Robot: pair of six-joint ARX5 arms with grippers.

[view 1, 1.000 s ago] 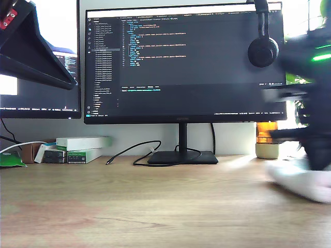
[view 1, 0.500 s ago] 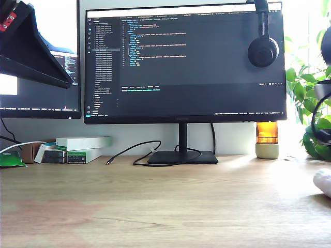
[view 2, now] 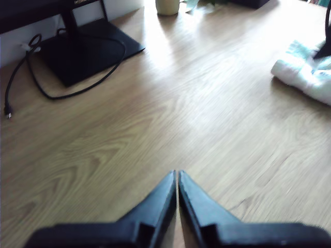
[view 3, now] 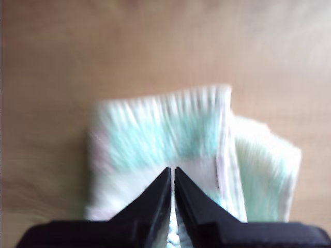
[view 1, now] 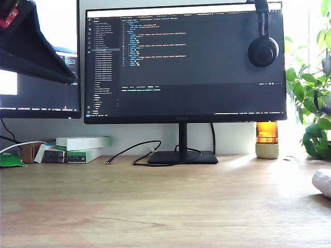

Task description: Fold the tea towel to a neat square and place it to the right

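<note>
- The tea towel point(view 3: 170, 150) lies folded on the wooden worktop point(view 1: 155, 201), at the edge of it on the exterior view's right, where only a pale corner point(view 1: 323, 182) shows.
- My second pincer point(view 3: 172, 170) hangs above the towel with its jaws pressed together; nothing seems to be held between them, and the cloth looks to lie free below.
- My first pincer point(view 2: 177, 174) is also drawn narrow, tips meeting, empty, over bare wood well apart from the towel point(view 2: 305, 70).
- The fold is not quite neat: one layer juts out past the top layer on one side, so the shape reads more as an offset rectangle than a true square.
- Risk: if I count this as finished, the stepped edge stays; if I pinch again to correct it, the soft terry could drag and open the layers.
- Risk: the towel sits close to the worktop's edge as the exterior view shows it; a nudge outward might push it off or out of sight.
- Around: a monitor point(view 1: 183, 62) on a black stand point(view 1: 182, 156), a loose black cable point(view 1: 132, 152), headphones point(view 1: 262, 49), an amber jar point(view 1: 267, 139), a leafy plant point(view 1: 310, 103), white and green boxes point(view 1: 83, 149).
- All of these but the headphones, which hang from the monitor, stand along the worktop's back edge; nothing lies between either pincer and the towel.
</note>
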